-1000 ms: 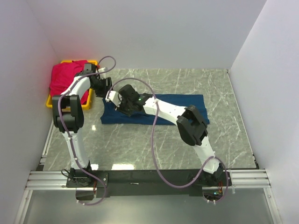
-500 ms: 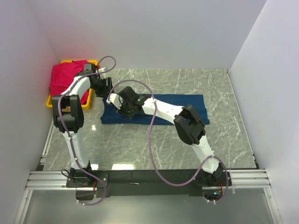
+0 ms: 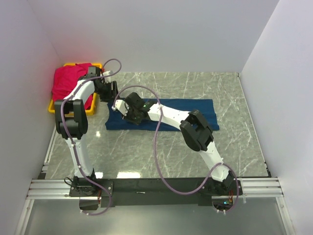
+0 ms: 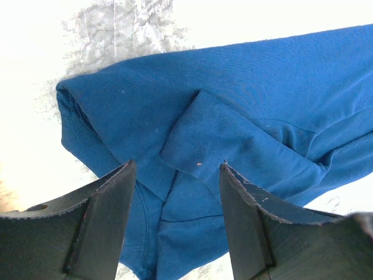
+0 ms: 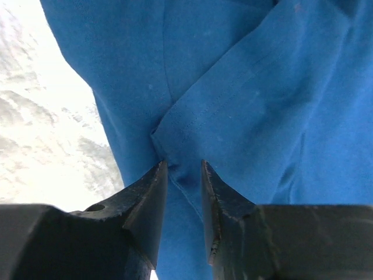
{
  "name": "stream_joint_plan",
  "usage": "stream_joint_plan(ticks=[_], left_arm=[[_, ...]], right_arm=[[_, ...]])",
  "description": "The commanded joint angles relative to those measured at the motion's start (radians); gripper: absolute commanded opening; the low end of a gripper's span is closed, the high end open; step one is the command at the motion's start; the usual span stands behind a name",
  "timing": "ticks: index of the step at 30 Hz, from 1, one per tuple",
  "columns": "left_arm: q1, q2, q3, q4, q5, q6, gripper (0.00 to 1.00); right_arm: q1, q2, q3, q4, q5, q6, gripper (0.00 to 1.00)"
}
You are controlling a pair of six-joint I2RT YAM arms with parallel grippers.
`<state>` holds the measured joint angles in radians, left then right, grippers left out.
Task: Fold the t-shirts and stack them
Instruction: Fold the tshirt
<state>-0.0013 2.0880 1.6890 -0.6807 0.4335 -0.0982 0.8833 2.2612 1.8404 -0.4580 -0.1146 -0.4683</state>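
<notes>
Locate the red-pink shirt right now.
Top view, far left corner: the red-pink shirt is heaped in the yellow bin, left of the navy shirt.
</notes>
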Motion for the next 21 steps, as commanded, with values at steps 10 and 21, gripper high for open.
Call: stream_joint_plan(ticks=[10, 21], left_arm=[[-0.002, -0.011, 0.008, 0.017, 0.031, 0.008, 0.65], [-0.002, -0.02, -0.002, 0.017, 0.03, 0.014, 0.65]], right_arm=[[0.0, 0.006, 0.022, -0.011, -0.039, -0.007, 0.42], [-0.006, 0.014, 0.034, 0.021, 0.022, 0.0, 0.27]])
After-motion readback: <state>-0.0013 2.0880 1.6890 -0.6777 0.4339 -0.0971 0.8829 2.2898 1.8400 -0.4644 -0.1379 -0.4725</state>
